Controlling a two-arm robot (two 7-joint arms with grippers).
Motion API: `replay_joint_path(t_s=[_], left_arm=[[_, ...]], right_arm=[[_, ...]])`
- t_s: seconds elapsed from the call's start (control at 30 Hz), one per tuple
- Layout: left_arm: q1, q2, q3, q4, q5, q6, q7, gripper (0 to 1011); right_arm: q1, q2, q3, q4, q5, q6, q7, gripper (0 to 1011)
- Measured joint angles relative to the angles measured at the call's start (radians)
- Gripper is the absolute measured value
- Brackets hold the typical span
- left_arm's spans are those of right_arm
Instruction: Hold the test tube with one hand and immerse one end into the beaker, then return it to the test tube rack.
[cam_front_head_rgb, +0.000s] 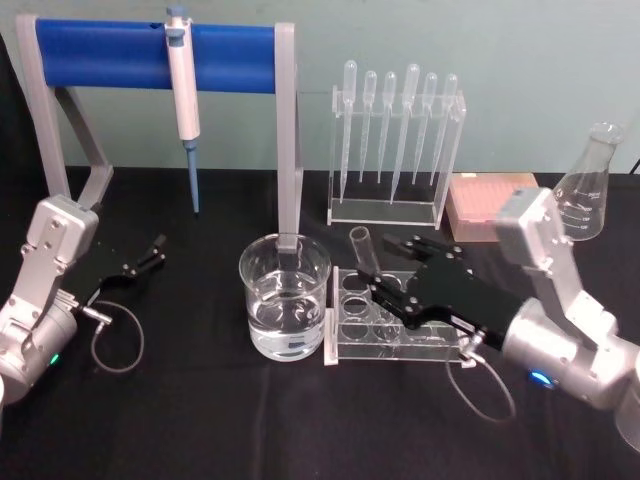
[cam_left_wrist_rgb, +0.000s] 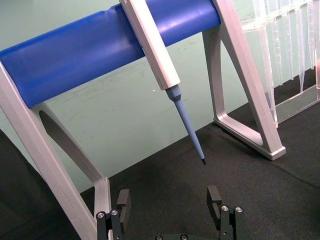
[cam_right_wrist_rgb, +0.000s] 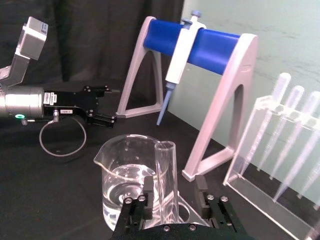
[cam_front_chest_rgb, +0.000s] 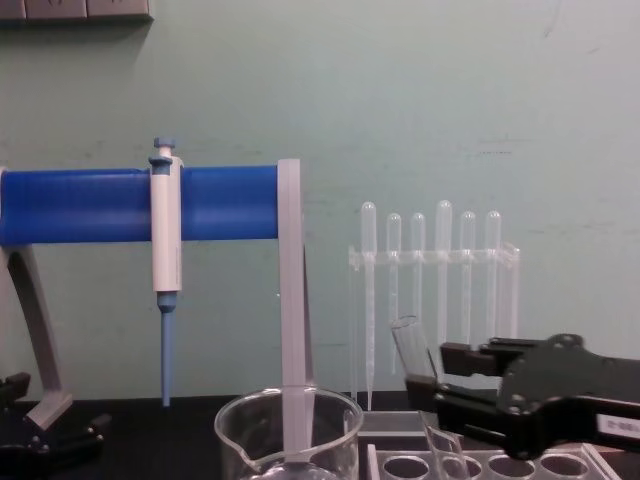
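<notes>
Releasing test tube (cam_front_head_rgb: 361, 254) with opening fingers (cam_front_head_rgb: 392, 291), apparently over rack (cam_front_head_rgb: 390, 330), left fingers (cam_left_wrist_rgb: 124, 201) released

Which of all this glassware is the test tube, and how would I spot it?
Start at the wide beaker of clear liquid in the middle of the black table. Just to its right stands a clear rack with round holes, and the test tube rises tilted from it between the right gripper's fingers. It is plain, open-topped glass, unlike the thin bulb-topped pipettes behind.

No legible text, apparently.
</notes>
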Motion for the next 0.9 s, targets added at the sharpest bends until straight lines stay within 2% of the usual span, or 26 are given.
replay_joint_path(t_s=[0.03, 0.2, 0.23, 0.33, 0.47, 0.5, 0.6, 0.67, 0.7, 0.8, 0.9], left_arm=[[0.000, 0.000, 0.000, 0.000, 0.000, 0.000, 0.000, 1000], [0.000, 0.000, 0.000, 0.000, 0.000, 0.000, 0.000, 1000], [0.000, 0.000, 0.000, 0.000, 0.000, 0.000, 0.000, 1000], [0.000, 0.000, 0.000, 0.000, 0.000, 0.000, 0.000, 1000], [0.000, 0.000, 0.000, 0.000, 0.000, 0.000, 0.000, 1000], [0.000, 0.000, 0.000, 0.000, 0.000, 0.000, 0.000, 1000], [0.000, 0.000, 0.000, 0.000, 0.000, 0.000, 0.000, 1000], [0.000, 0.000, 0.000, 0.000, 0.000, 0.000, 0.000, 1000], [0.000, 0.000, 0.000, 0.000, 0.000, 0.000, 0.000, 1000], [0.000, 0.000, 0.000, 0.000, 0.000, 0.000, 0.000, 1000], [0.000, 0.000, 0.000, 0.000, 0.000, 0.000, 0.000, 1000]], right_arm=[[-0.028, 0.009, 0.013, -0.027, 0.002, 0.007, -0.016, 518], [-0.140, 0.049, 0.073, -0.126, 0.012, 0.039, -0.069, 661], [-0.182, 0.063, 0.098, -0.158, 0.016, 0.050, -0.086, 682], [-0.258, 0.089, 0.155, -0.211, 0.022, 0.063, -0.117, 798], [-0.317, 0.103, 0.210, -0.225, 0.015, 0.057, -0.156, 888], [-0.337, 0.097, 0.236, -0.212, 0.011, 0.043, -0.179, 934], [-0.351, 0.076, 0.263, -0.175, -0.001, 0.016, -0.215, 990], [-0.345, 0.035, 0.285, -0.106, -0.015, -0.025, -0.260, 1000], [-0.339, 0.025, 0.288, -0.090, -0.020, -0.035, -0.270, 1000], [-0.309, 0.000, 0.290, -0.033, -0.038, -0.055, -0.289, 1000], [-0.247, -0.030, 0.280, 0.049, -0.077, -0.070, -0.309, 1000]])
